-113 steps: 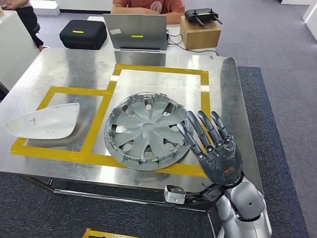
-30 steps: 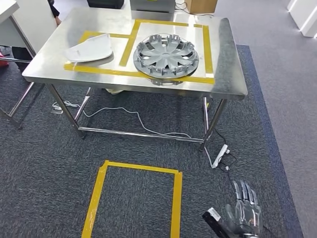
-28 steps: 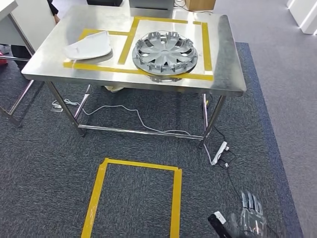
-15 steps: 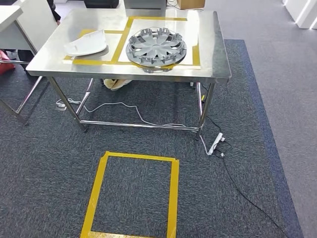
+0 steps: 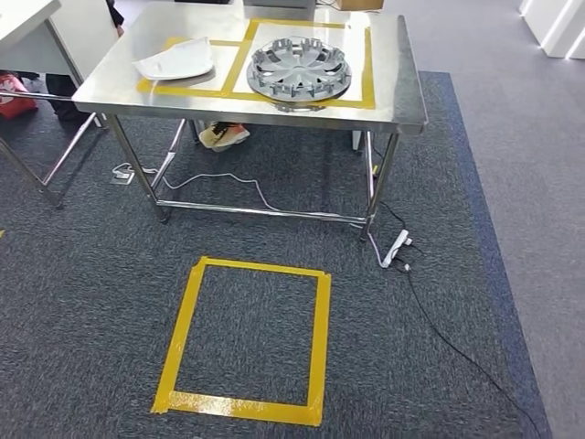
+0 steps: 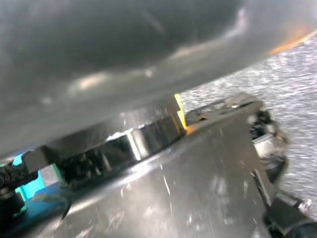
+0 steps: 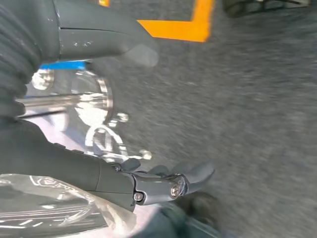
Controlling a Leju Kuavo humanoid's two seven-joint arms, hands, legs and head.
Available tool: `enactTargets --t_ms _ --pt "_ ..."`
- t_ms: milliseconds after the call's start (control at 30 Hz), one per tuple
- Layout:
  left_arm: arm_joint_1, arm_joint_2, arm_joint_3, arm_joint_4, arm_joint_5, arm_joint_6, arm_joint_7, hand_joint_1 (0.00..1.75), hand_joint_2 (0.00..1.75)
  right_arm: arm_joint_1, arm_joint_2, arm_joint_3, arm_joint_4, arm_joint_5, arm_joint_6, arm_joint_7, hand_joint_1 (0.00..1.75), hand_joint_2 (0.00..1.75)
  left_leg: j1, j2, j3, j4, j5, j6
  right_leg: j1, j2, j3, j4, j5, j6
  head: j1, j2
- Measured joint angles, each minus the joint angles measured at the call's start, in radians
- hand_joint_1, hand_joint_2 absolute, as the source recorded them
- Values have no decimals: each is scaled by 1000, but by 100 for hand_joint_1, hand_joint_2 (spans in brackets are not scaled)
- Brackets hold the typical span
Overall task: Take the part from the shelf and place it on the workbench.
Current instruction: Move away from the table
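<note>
The hubcap (image 5: 299, 68) is left on the workbench (image 5: 407, 91) behind; the right hand (image 7: 112, 114), lowered, is seen spread and empty — placing looks done

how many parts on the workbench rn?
2. The grey wheel cover lies in the right taped box, and the white panel in the left taped box of the workbench. The far edge is cut off, so more may be hidden.

Surface (image 5: 407, 96): far edge cut off, we note. Left robot hand (image 6: 209, 188): blurred at close range, fingers indistinct to us. Right robot hand (image 7: 112, 124): motion-blurred, partly cropped.
</note>
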Motion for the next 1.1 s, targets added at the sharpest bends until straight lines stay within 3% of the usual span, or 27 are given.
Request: enactTargets --t_ms 67,100,133,167,200,233,300,333,367,400,433,467,500,533,567,600,633,700,733,800,833,900,967,1000,1033,1067,1100 --pt "1 0 0 0 7 5 5 0 0 -3 2 -4 4 0 0 19 0 175 3 2 -45 7 30 -8 -5 0 44 13 65 6 0 0" --pt "0 1 0 0 9 6 9 0 0 -4 4 -6 4 -1 1 19 0 175 5 2 -66 14 43 -13 -8 0 91 -28 94 9 1 0" --pt "1 1 1 0 12 8 13 0 0 -6 5 -7 5 -3 4 16 0 175 6 1 -84 21 55 -19 -9 1 153 -100 96 11 4 0" --pt "1 2 1 0 14 8 16 0 0 -9 7 -8 5 -6 8 11 0 175 6 1 -97 28 66 -26 -9 2 211 -182 76 8 8 0" --pt "2 3 1 0 17 9 18 0 0 -13 8 -9 6 -9 13 5 0 175 6 1 -104 32 77 -32 -8 4 252 -246 51 1 11 0" --pt "4 4 2 0 21 12 21 0 0 -16 10 -10 6 -13 19 -3 0 175 7 1 -109 33 88 -38 -4 4 271 -285 31 -8 13 0" --pt "8 7 6 2 37 24 44 0 0 -18 12 -17 9 -31 39 -21 0 175 12 0 -114 30 101 -51 0 0 256 -290 37 -32 12 0" --pt "11 9 9 4 47 33 63 0 0 -19 13 -24 10 -44 53 -32 0 175 14 -2 -119 40 81 -57 0 -3 245 -288 48 -42 11 0" --pt "14 10 13 7 55 41 82 0 0 -20 14 -32 11 -59 67 -42 0 175 15 -4 -126 67 40 -61 0 -6 233 -288 60 -52 10 0" --pt "17 12 16 8 60 46 97 0 0 -21 14 -40 11 -75 80 -50 0 175 16 -5 -135 116 -20 -65 1 -9 218 -288 73 -59 7 0" --pt "20 14 20 9 63 48 106 0 0 -21 14 -49 11 -88 92 -57 0 131 16 -6 -144 182 -79 -67 3 -10 203 -287 87 -64 5 0" --pt "23 17 23 10 65 49 109 0 0 -22 14 -57 11 -101 103 -63 0 87 16 -6 -150 250 -118 -68 6 -11 186 -286 99 -66 2 0" --pt "24 20 26 10 66 50 110 0 0 -23 15 -66 11 -113 114 -70 0 44 16 -7 -149 303 -130 -68 9 -12 168 -284 110 -67 1 0" --pt "25 22 29 10 66 51 110 0 0 -23 15 -75 12 -126 124 -76 0 0 16 -7 -137 329 -114 -67 11 -13 153 -282 121 -67 0 0" --pt "26 23 31 10 67 53 109 0 0 -24 16 -84 12 -138 132 -83 0 0 15 -7 -114 324 -81 -63 14 -14 137 -278 131 -66 0 0" --pt "27 24 32 10 68 56 108 0 0 -25 17 -94 12 -150 141 -92 0 0 14 -8 -75 286 -50 -57 16 -14 123 -274 141 -65 0 0" --pt "28 25 33 10 69 58 107 0 0 -26 18 -103 12 -163 149 -102 0 0 11 -9 -23 220 -38 -49 18 -14 110 -268 150 -63 -1 0" --pt "28 26 34 10 72 63 104 0 0 -28 20 -122 12 -185 170 -122 0 0 6 -10 70 79 -61 -35 21 -14 89 -258 165 -55 0 0" --pt "27 27 35 11 73 64 102 0 0 -29 21 -131 12 -194 183 -132 0 0 3 -10 95 31 -81 -29 21 -15 81 -254 172 -50 0 0" --pt "27 27 35 11 76 65 98 0 0 -31 20 -146 11 -209 212 -149 0 0 4 -8 98 -1 -89 -21 20 -16 69 -250 183 -38 -1 0" --pt "29 27 35 11 76 65 96 0 0 -32 19 -153 11 -215 224 -156 0 0 6 -6 94 -8 -85 -15 19 -14 59 -240 176 -32 0 0" --pt "32 26 35 11 76 64 94 0 0 -31 17 -167 11 -226 239 -164 0 0 10 -4 81 -12 -67 -5 15 -6 24 -163 118 -21 7 0" --pt "33 26 35 11 76 62 94 0 0 -30 17 -178 11 -232 249 -167 0 0 8 -3 62 -9 -53 -2 11 -1 -26 -29 40 -11 15 0" --pt "34 26 35 12 75 61 94 0 0 -30 17 -182 11 -234 253 -167 0 0 8 -2 53 -8 -47 -3 9 -1 -39 19 20 -8 17 0" --pt "34 26 35 12 75 60 94 0 0 -30 16 -186 11 -234 255 -167 0 0 8 -2 45 -6 -42 -4 7 -1 -35 34 17 -6 18 0" --pt "34 26 35 12 75 60 94 0 0 -29 16 -188 11 -235 257 -167 0 0 8 -2 39 -3 -37 -7 6 -1 -10 8 32 -5 18 0" --pt "34 26 35 13 74 60 94 0 0 -29 15 -190 11 -235 259 -167 0 0 8 -2 34 -1 -34 -10 5 -1 36 -56 59 -6 19 0"
